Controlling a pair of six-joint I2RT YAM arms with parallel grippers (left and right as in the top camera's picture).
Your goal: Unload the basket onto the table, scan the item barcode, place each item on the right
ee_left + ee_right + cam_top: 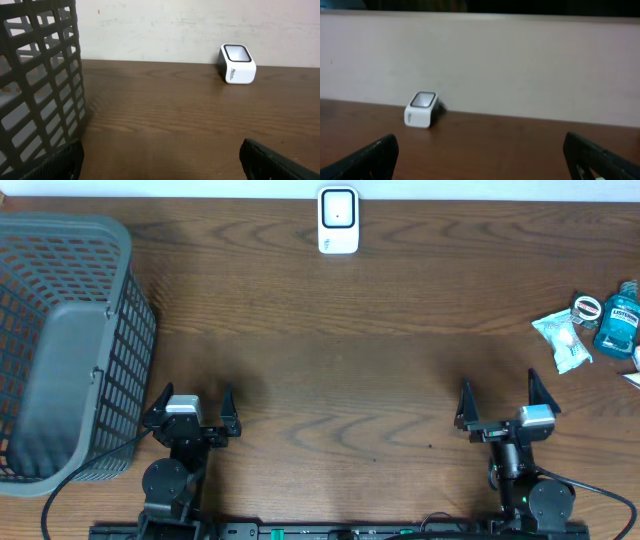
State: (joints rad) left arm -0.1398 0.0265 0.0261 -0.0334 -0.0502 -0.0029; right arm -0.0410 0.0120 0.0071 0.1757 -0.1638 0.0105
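My left claw [193,398] and right claw [499,392] are wide open. The white scanner [338,220] sits at 12 o'clock, the bottle [618,322] at 3.

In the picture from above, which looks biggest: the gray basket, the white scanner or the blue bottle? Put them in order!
1. Gray basket, by far the largest.
2. White scanner and blue bottle: they look about alike, so no ranking between them.

White scanner [421,109] on brown table [495,145], by pale wall [520,65]
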